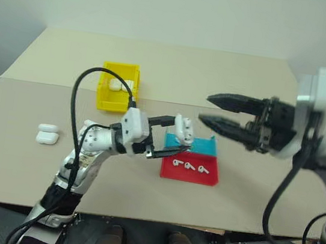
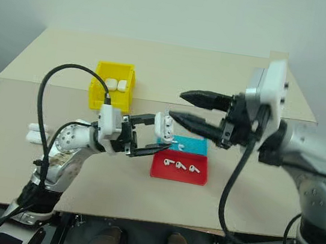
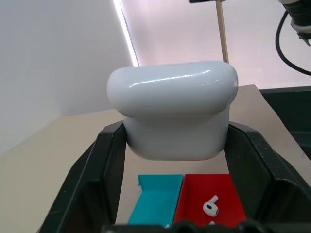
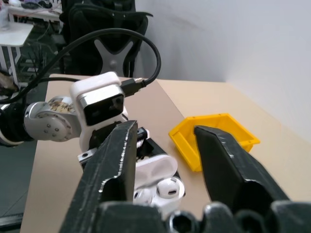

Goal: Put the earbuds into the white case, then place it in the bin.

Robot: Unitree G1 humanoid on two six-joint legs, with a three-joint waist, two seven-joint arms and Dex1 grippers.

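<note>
The case (image 1: 183, 129) sits clamped between the fingers of the left end effector (image 1: 178, 141), held in the air above the blue tray (image 1: 199, 145) and red tray (image 1: 190, 171). In the right wrist view its lid stands flipped open with earbuds (image 4: 167, 188) seated inside. The right end effector (image 1: 210, 108) hovers just beside the case, pointing at it, its fingers parted and holding nothing. Three more earbuds (image 1: 191, 166) lie in the red tray. The bin (image 1: 119, 86) stands farther back on the tabletop (image 1: 177, 63), with white cases (image 2: 116, 84) inside. Two spare cases (image 1: 47, 133) lie near the tabletop's left edge.
</note>
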